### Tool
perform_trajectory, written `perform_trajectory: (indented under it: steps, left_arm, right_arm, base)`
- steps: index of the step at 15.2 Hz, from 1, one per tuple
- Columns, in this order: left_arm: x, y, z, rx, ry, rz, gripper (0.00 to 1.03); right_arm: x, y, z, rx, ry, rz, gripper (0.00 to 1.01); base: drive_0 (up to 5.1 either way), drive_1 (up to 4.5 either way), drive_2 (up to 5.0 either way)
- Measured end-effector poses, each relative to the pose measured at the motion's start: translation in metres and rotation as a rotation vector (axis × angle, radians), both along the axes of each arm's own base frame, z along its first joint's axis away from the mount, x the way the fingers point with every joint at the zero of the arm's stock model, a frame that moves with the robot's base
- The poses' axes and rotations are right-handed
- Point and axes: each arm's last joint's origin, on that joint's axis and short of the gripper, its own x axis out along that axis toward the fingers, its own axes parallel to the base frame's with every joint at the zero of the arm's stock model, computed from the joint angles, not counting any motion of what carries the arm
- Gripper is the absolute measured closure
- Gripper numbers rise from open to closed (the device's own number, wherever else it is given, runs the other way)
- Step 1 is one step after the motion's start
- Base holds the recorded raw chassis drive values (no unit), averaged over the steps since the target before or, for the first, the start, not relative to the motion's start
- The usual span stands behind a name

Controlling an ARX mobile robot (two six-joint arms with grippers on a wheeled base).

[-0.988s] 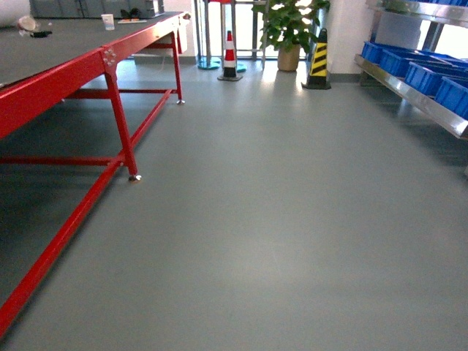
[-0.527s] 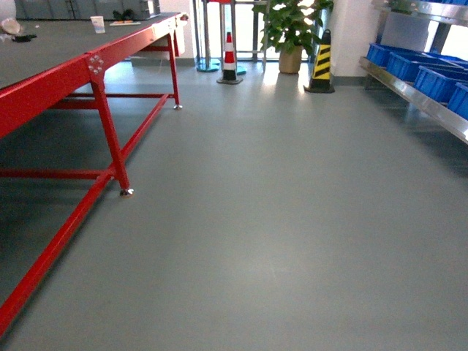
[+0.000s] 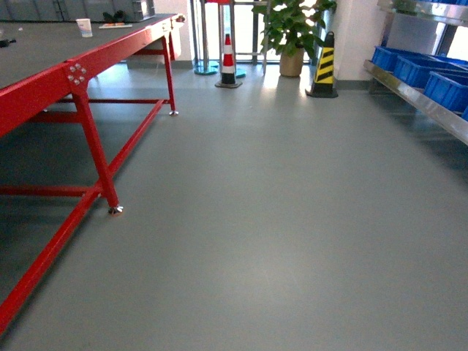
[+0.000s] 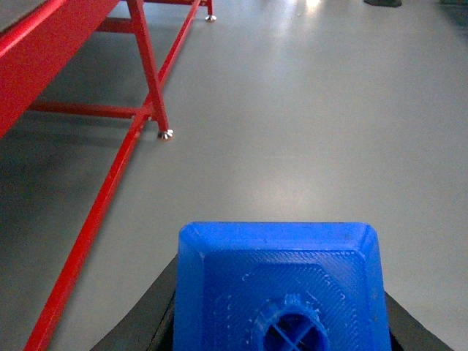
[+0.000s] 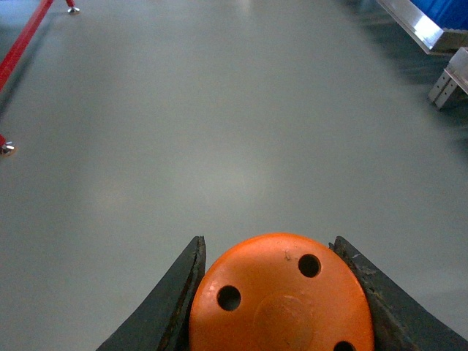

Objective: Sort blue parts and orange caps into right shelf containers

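Note:
In the left wrist view a bright-blue part (image 4: 281, 285) with a round stud on its face fills the bottom, and my left gripper (image 4: 281, 322) is shut on it, dark fingers (image 4: 150, 314) showing at both sides. The right wrist view shows an orange cap (image 5: 281, 296) with small holes in its flat top, my right gripper (image 5: 281, 307) shut on it. Both are carried above the grey floor. The blue shelf containers (image 3: 417, 67) stand on the metal shelf (image 3: 431, 110) at the far right of the head view. Neither gripper shows in the head view.
A long red-framed table (image 3: 73, 73) runs along the left, its leg foot (image 3: 115, 210) on the floor. Ahead stand a red-white cone (image 3: 228, 62), a yellow-black cone (image 3: 324, 67) and a potted plant (image 3: 292, 33). A shelf foot (image 5: 450, 80) shows at the right.
The head view has shifted: the table leg slid left and down, the shelf crates moved toward the right edge, and the yellow-black cone and plant drifted slightly right.

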Motion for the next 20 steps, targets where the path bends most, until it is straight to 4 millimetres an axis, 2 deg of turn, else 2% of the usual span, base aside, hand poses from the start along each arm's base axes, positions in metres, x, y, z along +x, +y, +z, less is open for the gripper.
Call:
perform_trajectory:
  steps: [20]
  left_arm:
    - [0.0,0.0001,-0.0005,0.0,0.004,0.001,0.58]
  right_arm:
    - [0.0001,0.0,0.0001,0.0,-0.001,0.001,0.58]
  base:
    - [0.0,4.34,-4.3]
